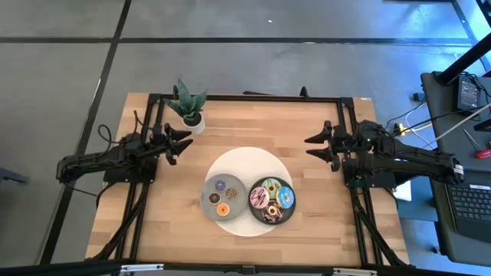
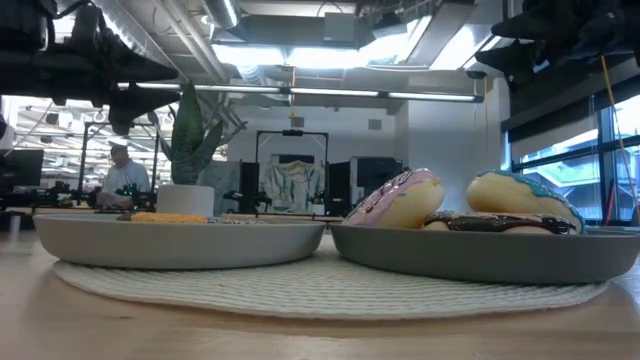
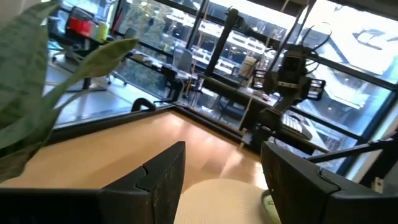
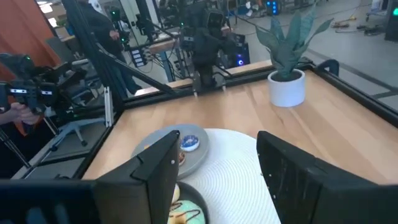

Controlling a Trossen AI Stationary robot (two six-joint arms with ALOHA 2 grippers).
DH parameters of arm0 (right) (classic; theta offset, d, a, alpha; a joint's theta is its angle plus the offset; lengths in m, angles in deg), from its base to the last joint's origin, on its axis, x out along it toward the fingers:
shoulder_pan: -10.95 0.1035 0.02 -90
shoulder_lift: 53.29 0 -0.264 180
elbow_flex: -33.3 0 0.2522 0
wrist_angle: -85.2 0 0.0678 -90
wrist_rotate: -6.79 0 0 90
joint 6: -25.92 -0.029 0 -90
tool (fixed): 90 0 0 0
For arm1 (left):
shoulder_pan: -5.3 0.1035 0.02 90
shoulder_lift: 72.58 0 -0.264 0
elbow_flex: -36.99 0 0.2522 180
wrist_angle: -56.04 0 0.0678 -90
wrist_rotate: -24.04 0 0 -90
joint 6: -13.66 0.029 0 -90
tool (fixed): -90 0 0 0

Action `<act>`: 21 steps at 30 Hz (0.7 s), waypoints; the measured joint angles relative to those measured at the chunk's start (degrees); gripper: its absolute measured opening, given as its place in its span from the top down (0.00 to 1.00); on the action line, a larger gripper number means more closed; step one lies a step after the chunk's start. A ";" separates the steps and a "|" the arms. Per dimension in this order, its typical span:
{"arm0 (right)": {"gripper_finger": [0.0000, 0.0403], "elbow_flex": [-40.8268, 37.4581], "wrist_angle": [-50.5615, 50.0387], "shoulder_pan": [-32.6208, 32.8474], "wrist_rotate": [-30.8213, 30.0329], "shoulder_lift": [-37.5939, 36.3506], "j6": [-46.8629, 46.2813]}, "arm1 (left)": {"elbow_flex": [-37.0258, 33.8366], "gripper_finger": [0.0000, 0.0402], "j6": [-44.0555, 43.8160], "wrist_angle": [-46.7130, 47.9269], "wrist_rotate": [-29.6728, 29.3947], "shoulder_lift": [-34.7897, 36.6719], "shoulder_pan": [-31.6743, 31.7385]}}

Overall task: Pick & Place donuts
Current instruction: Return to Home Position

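Two grey plates sit on a round white mat. The right plate (image 1: 271,202) holds the larger donuts (image 1: 268,199) with pink, brown, mint and blue icing; pink (image 2: 397,200) and blue ones (image 2: 520,197) show in the low view. The left plate (image 1: 223,197) holds the small donuts (image 1: 225,196), purple, brown and orange. My left gripper (image 1: 186,142) hovers open near the table's left side, beside the plant. My right gripper (image 1: 313,147) hovers open near the right side. Neither touches anything.
A small potted green plant (image 1: 189,107) stands in a white pot near the far left, close to my left gripper. The round white mat (image 1: 245,162) has bare area beyond the plates. Bare wood (image 1: 253,123) lies between the grippers. A black frame edges the table.
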 joint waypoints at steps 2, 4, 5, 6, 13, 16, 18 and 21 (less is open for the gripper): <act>0.47 -1.41 2.75 0.00 -0.02 0.00 -0.07 | 0.00 0.49 0.07 0.15 0.01 0.00 0.73; 0.47 -4.89 10.72 0.00 -0.04 -0.05 -1.68 | 0.01 0.49 0.19 0.52 0.00 0.00 1.22; 0.47 -7.01 15.61 0.00 -0.06 -0.01 -2.16 | 0.00 0.49 0.40 0.73 0.01 0.00 1.40; 0.47 -9.21 19.59 0.00 -0.07 0.03 -3.05 | 0.00 0.49 0.47 0.80 0.00 0.00 1.56; 0.47 -18.15 31.41 0.00 -0.78 -1.32 -8.06 | 0.00 0.49 0.48 1.83 -0.06 0.00 1.63; 0.47 -18.69 30.89 0.00 -3.80 -2.11 -7.74 | 0.01 0.49 0.48 2.57 -0.59 -0.02 1.63; 0.47 -18.78 29.14 -0.21 -6.14 -2.58 -7.36 | 0.00 0.49 0.51 2.53 -0.62 -0.02 1.63; 0.47 -18.85 28.55 -0.64 -7.12 -3.67 -5.53 | 0.02 0.49 0.55 2.58 -0.62 -0.02 1.63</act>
